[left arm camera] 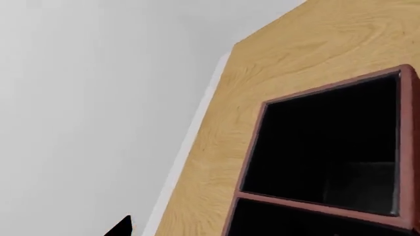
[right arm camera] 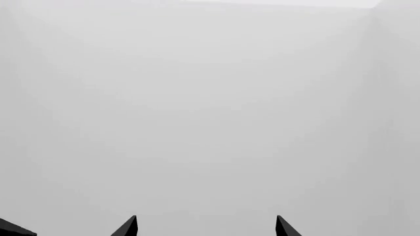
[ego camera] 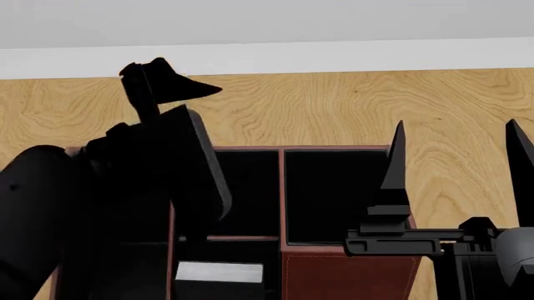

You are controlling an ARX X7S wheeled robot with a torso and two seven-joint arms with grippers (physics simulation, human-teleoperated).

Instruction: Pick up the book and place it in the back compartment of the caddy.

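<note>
The caddy (ego camera: 334, 149) stands on the wooden table, red-brown rims round black sections; its corner (left arm camera: 328, 91) also shows at the right of the left wrist view. The pale grey-white book (ego camera: 219, 273) sits inside it, on my side of a red-brown crossbar (ego camera: 229, 238). The picture's lower edge cuts that section, so I cannot tell whether it is the back compartment. My left gripper (ego camera: 171, 78) is raised above the caddy's far left part, open and empty, with one fingertip (left arm camera: 123, 225) showing. My right gripper (ego camera: 454, 147) points upward over the caddy's right side, open and empty.
A stitched brown panel (ego camera: 351, 275) covers the caddy's near right section. The wooden table (ego camera: 334, 106) ends at a white wall strip (ego camera: 334, 56) behind. My left arm (ego camera: 100, 206) hides the caddy's left sections. The right wrist view shows blank grey wall (right arm camera: 210, 98) and, along the bottom, a few dark tips.
</note>
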